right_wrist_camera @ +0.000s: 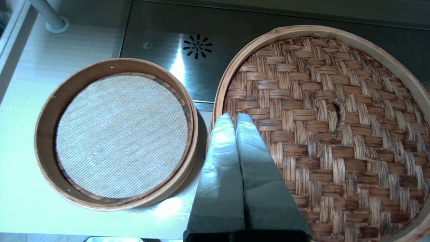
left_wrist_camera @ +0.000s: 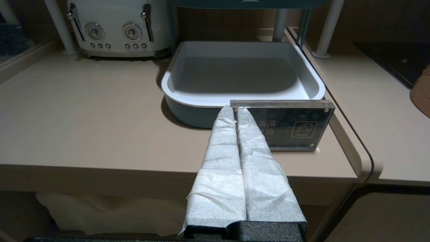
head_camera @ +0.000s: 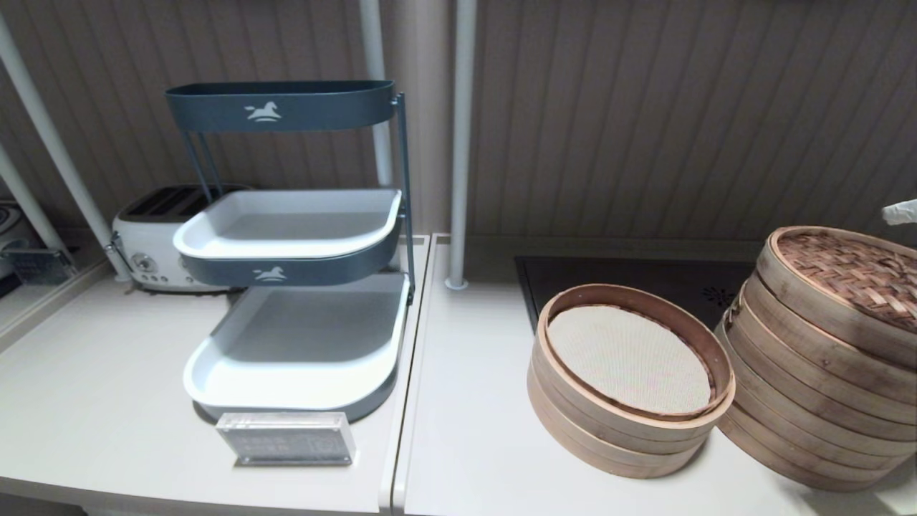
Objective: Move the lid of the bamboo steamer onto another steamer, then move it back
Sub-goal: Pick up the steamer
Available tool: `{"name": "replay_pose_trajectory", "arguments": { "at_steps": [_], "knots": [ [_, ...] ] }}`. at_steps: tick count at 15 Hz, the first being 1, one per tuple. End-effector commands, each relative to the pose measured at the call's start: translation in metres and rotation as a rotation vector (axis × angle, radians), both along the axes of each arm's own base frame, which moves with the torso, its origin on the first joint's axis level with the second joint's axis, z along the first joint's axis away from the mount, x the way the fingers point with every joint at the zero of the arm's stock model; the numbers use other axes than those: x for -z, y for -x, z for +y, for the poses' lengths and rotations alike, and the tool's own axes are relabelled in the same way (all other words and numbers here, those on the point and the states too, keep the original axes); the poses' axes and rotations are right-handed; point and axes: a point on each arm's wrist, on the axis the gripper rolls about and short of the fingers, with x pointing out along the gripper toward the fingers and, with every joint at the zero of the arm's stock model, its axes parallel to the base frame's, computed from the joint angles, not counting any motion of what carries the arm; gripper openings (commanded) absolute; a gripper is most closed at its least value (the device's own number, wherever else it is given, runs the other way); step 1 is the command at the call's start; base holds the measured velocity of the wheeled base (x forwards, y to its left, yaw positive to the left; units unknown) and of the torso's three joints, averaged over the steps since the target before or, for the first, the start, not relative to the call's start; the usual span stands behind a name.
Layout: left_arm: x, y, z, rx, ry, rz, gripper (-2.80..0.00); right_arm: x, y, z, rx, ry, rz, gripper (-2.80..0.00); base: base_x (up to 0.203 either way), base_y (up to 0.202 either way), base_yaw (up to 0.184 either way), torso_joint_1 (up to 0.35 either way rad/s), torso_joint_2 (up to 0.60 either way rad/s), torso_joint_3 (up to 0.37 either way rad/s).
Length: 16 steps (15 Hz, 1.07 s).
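Two round bamboo steamers were seen on the pale countertop [head_camera: 487, 401], just beside each other. On the taller stack of pale bamboo tiers [head_camera: 809, 401], the reddish-brown woven bamboo lid with its pale rim band [head_camera: 845, 276] was found resting, tilted with the stack. The shorter steamer with a white mesh liner [head_camera: 630, 380] was left uncovered, its liner fully exposed. The right gripper [right_wrist_camera: 235, 117] was held above the near edge of the woven lid, its cloth-wrapped fingers [right_wrist_camera: 221, 161] pressed together with nothing between them; whether the lid was touched could not be told. The left gripper [left_wrist_camera: 234, 109] was parked low before the counter's front edge, its wrapped fingers likewise clenched and empty, pointed toward a clear acrylic sign block [left_wrist_camera: 289, 124] and the white lower tray of a dark tiered rack [left_wrist_camera: 242, 72]. A cream toaster [left_wrist_camera: 119, 28] stood behind.
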Motion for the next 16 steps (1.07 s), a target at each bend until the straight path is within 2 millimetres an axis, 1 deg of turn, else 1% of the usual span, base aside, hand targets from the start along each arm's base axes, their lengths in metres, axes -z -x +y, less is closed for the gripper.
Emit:
{"name": "replay_pose_trajectory", "arguments": {
  "at_steps": [1,5,7,10,13,16],
  "knots": [
    [0.008,-0.002,0.000,0.000,0.000,0.025,-2.80,-0.001,0.003,0.003,-0.009,0.001,-0.005,-2.80,0.000,0.000,0.000,0.000,0.00,0.000],
    [0.008,-0.002,0.000,0.000,0.000,0.025,-2.80,-0.005,0.003,0.002,-0.001,-0.001,-0.019,-2.80,0.000,0.000,0.000,0.000,0.00,0.000],
    [0.008,-0.002,0.000,0.000,0.000,0.025,-2.80,-0.008,-0.001,-0.001,0.008,0.000,-0.027,-2.80,0.000,0.000,0.000,0.000,0.00,0.000],
    [0.008,-0.002,0.000,0.000,0.000,0.025,-2.80,-0.005,-0.019,-0.010,0.023,-0.005,-0.010,-2.80,0.000,0.000,0.000,0.000,0.00,0.000],
    [0.008,-0.002,0.000,0.000,0.000,0.025,-2.80,-0.003,-0.033,-0.025,0.057,-0.008,-0.001,-2.80,0.000,0.000,0.000,0.000,0.00,0.000],
    [0.008,-0.002,0.000,0.000,0.000,0.025,-2.80,0.007,-0.055,-0.040,0.075,-0.022,0.031,-2.80,0.000,0.000,0.000,0.000,0.00,0.000]
  ]
}}
